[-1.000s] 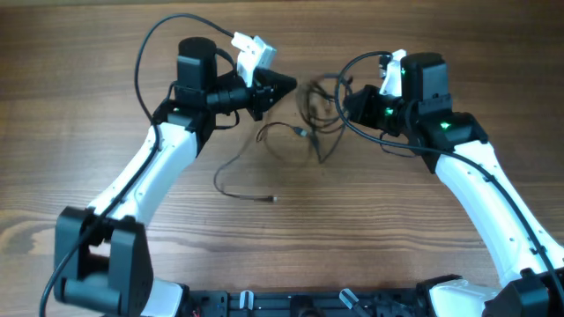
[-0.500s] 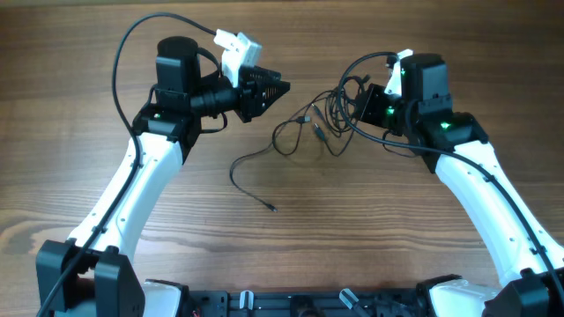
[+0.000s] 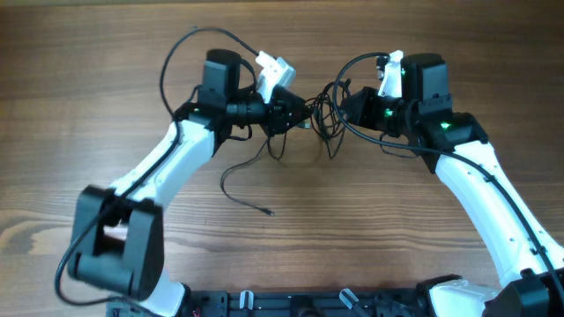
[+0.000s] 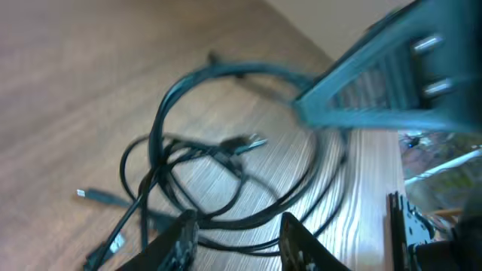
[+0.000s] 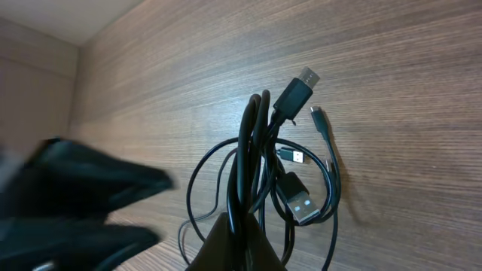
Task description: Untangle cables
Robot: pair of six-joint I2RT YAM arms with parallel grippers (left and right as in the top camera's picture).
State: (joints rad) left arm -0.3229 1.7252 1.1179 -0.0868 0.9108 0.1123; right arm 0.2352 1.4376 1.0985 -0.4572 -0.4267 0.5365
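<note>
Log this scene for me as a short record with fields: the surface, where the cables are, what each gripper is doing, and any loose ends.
surface: wooden table
cables: thin black cables bunched in loops between the two arms, several plug ends sticking out
right: right gripper shut on the cables, pinching the bunch
left: left gripper open, fingers apart right at the loops, gripping nothing
loose end: one loose strand trails from the bunch across the table

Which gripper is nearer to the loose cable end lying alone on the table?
Left. The left gripper is beyond the loose cable end, slightly to its right; the right gripper is farther right, shut on the cable bundle.
</note>
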